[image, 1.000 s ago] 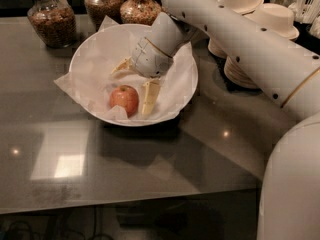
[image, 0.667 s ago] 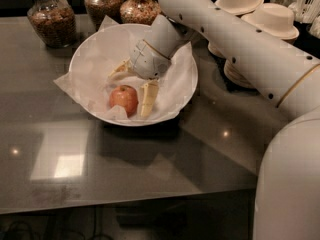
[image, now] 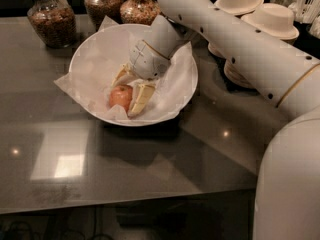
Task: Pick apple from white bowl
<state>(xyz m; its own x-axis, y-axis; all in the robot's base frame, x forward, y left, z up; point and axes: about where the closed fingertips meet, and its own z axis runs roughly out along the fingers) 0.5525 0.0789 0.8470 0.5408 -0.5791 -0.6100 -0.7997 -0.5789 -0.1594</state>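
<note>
We see the gripper (image: 125,98) settle slightly closer around the apple (image: 120,96) at 7 o'clock in the bowl (image: 81,51), claw unclenched and straddling it; closing has begun.

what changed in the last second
The gripper eased slightly down and left inside the bowl, its closing fingers now closer around the apple. The apple is not lifted; apple, bowl and jars stayed put.
</note>
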